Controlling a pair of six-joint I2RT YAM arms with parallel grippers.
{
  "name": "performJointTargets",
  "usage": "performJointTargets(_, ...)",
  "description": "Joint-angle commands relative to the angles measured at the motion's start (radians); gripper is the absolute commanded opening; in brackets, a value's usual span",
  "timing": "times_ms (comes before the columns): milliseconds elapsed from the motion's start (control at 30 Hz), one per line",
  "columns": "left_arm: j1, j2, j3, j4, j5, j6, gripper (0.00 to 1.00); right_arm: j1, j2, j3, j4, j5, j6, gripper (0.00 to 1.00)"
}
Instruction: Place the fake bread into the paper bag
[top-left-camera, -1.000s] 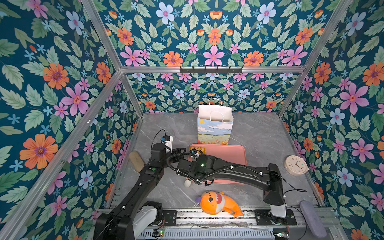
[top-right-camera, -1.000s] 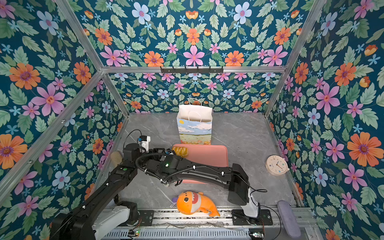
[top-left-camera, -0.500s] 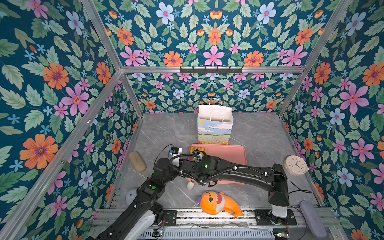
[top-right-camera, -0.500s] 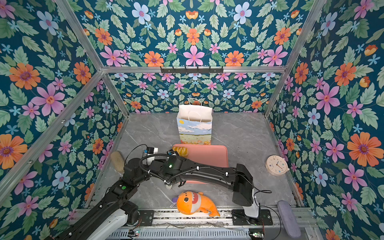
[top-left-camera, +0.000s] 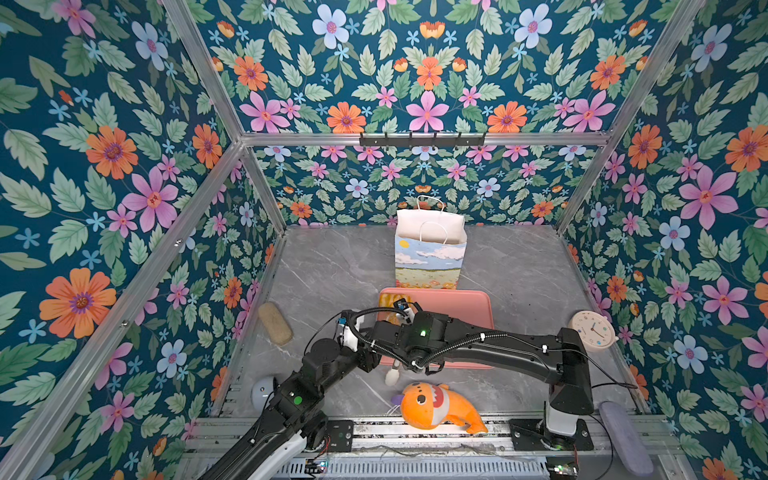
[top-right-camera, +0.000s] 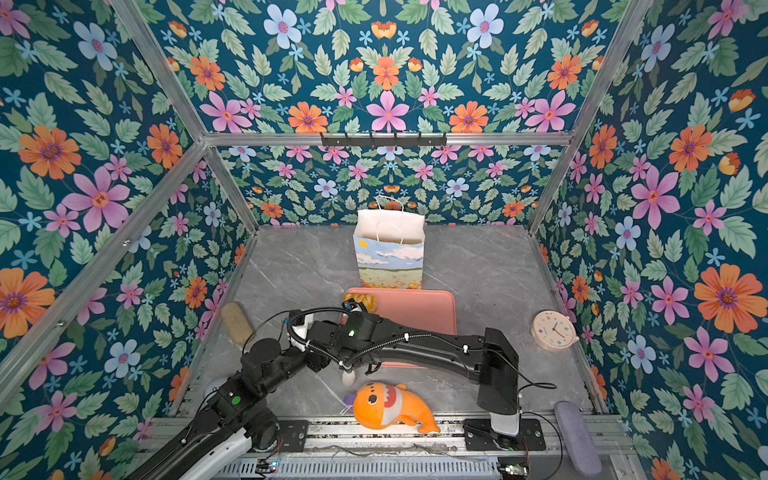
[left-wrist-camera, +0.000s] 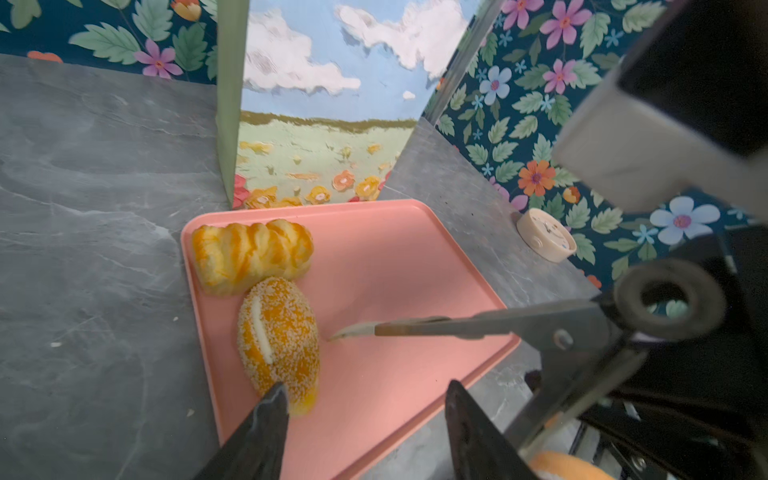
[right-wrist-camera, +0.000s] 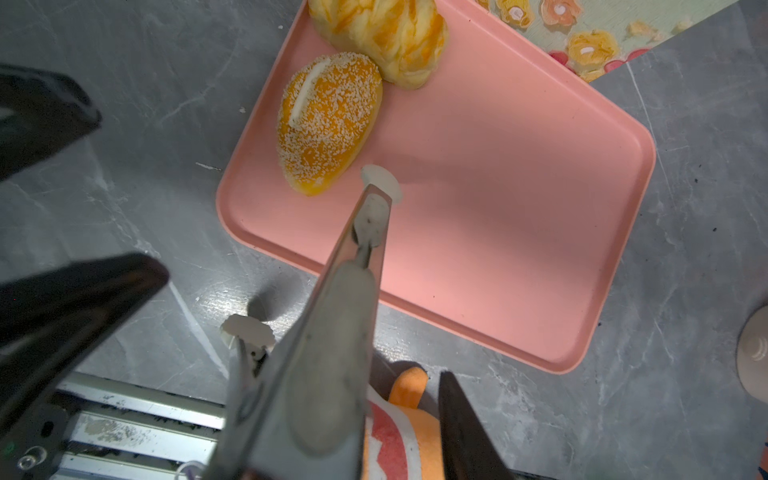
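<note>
Two pieces of fake bread lie at one corner of a pink tray (left-wrist-camera: 395, 257) (right-wrist-camera: 519, 187): a striped ridged pastry (left-wrist-camera: 251, 255) (right-wrist-camera: 382, 37) and a sesame roll (left-wrist-camera: 278, 332) (right-wrist-camera: 328, 120). In both top views only the pastry (top-left-camera: 390, 300) (top-right-camera: 360, 300) shows beside the arms. The paper bag (top-left-camera: 430, 249) (top-right-camera: 390, 253) (left-wrist-camera: 324, 104) stands upright just behind the tray. My left gripper (left-wrist-camera: 361, 395) is open in the air just left of the tray, clear of the roll. My right gripper (right-wrist-camera: 380, 399) is shut on metal scissor tongs (right-wrist-camera: 332, 311) (left-wrist-camera: 457, 328). The tongs are spread, one white tip (right-wrist-camera: 380, 180) next to the roll.
The arms cross above the tray's front left part and hide most of both grippers in both top views. An orange plush fish (top-left-camera: 432, 405) lies at the front. A tan block (top-left-camera: 275, 323) sits left, a small clock (top-left-camera: 592, 329) right. Flowered walls close three sides.
My left arm has swung from the left side rightward and toward the front, tucking under the right arm. The right arm with the tongs has shifted slightly right.
</note>
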Motion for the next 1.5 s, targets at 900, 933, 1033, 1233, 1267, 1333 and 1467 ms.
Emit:
performJointTargets(900,-0.439,0.288,0.046,0.181,-0.238,0.158,0.60,-0.024,-0.088,-0.102,0.017,0.023,0.034,0.31)
performJointTargets(933,-0.446,0.302,0.046,0.197,-0.262,0.153,0.60,-0.025,-0.089,-0.104,0.018,0.023,0.033,0.31)
performJointTargets(1033,-0.447,0.319,0.030,0.236,-0.337,0.139,0.60,-0.029,-0.100,-0.117,0.023,0.017,0.033,0.31)
performJointTargets(1233,-0.447,0.395,-0.007,0.379,-0.338,0.145,0.53,-0.046,-0.133,-0.150,0.044,0.005,0.030,0.31)
performJointTargets(1267,-0.447,0.406,-0.016,0.399,-0.335,0.143,0.52,-0.049,-0.140,-0.156,0.045,0.005,0.030,0.31)
performJointTargets(1333,-0.448,0.415,-0.043,0.445,-0.333,0.140,0.50,-0.054,-0.158,-0.172,0.058,-0.002,0.029,0.31)
performJointTargets(1467,-0.448,0.415,-0.064,0.479,-0.341,0.143,0.43,-0.072,-0.225,-0.226,0.103,-0.038,0.020,0.32)
